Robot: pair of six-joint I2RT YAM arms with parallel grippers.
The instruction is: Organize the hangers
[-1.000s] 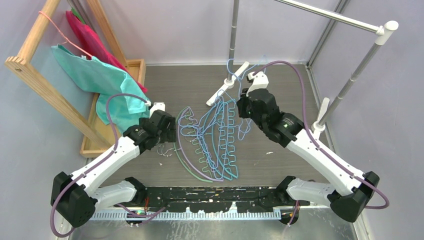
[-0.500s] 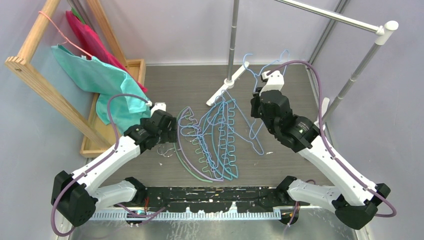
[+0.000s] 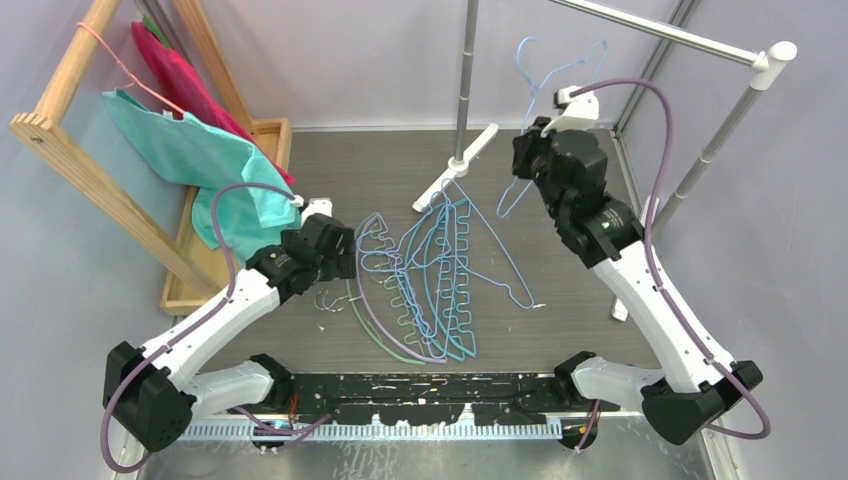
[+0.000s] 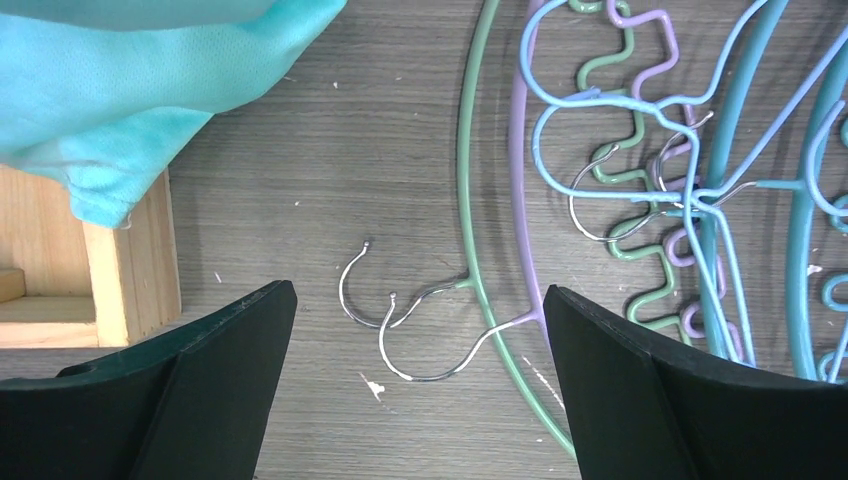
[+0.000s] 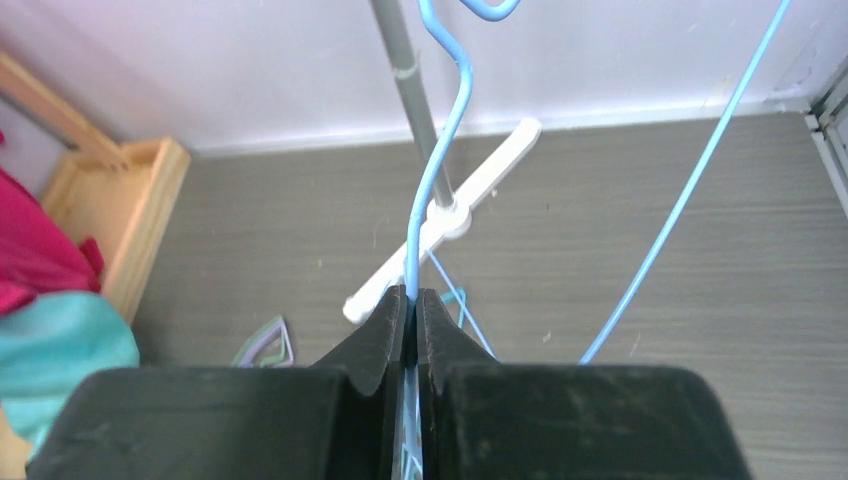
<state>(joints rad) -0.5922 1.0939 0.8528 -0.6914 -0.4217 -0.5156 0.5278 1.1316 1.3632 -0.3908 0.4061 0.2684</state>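
**Right Gripper Clamped on One Wire Hanger; Left Gripper Released Over the Pile**

1. Right gripper point(image 5: 411, 300): the fingers are clenched on a light-blue wire hanger point(image 5: 424, 200), pinching the wire just below its hook. The hanger is held above the table point(image 3: 380, 170), hook end uppermost. In the top view it sits at 1 o'clock from the table centre, near the silver rail point(image 3: 660, 32) but not on it. Whether its lower end touches the table cannot be told.

2. Left gripper point(image 4: 415, 300): the fingers are released and spread wide, with nothing between them. It hovers at 9 o'clock of the pile of hangers point(image 3: 430, 280). Two metal hooks point(image 4: 375, 300) lie on the table directly under the gap.

3. Pile: it lies flat at the table centre. The green arched hanger point(image 4: 463, 180) and the lilac arched hanger point(image 4: 517, 180) form its 9 o'clock edge, nested one inside the other. Teal arched hangers point(image 3: 465, 300) lie toward 3 o'clock. More light-blue wire hangers are tangled across the top.

4. Surroundings: a wooden rack point(image 3: 60, 150) with a teal cloth point(image 3: 190, 150) stands at 10 o'clock.
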